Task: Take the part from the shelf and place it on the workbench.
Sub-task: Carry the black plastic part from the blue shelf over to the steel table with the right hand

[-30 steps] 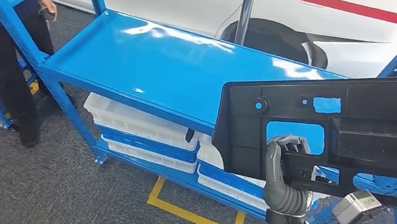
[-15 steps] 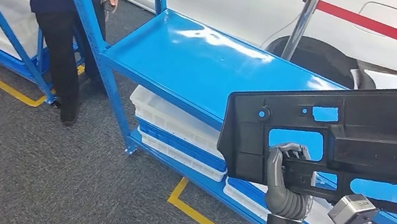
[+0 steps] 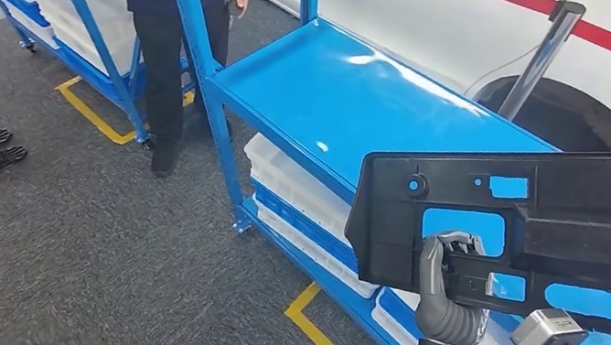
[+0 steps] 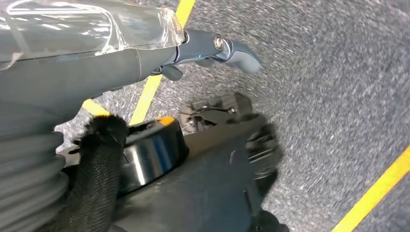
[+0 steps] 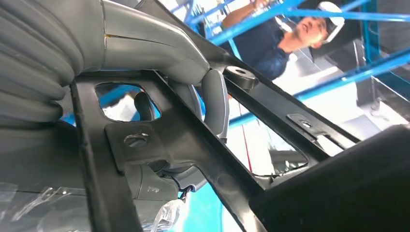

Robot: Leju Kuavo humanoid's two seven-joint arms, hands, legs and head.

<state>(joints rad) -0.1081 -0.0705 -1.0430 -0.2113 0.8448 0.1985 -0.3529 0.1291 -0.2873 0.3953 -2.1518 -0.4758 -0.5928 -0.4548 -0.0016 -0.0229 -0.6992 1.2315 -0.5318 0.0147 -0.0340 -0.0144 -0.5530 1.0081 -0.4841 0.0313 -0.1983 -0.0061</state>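
The robot's right hand (image 3: 448, 283) holds the big black part (image 3: 534, 229) up in the air, off the blue shelf (image 3: 358, 107). Its fingers (image 5: 212, 99) are hooked through a hole in the part and wrapped tight around a bar there. So the picking-up step looks done, and the carrying step is the one in hand. No table can be seen, so the next move probably calls for turning and walking until the table comes into sight, with the fingers kept tight so the part does not slip or swing.

The part is long and flat. Its long side runs sideways, from just beside the fingers far out to the robot's right. It stands on its edge, with its wide face toward the robot. The fingers hold it near one end, so most of it reaches out away from them.

The left hand (image 4: 212, 50) hangs down over the grey floor (image 4: 338, 96). Its fingers are open.
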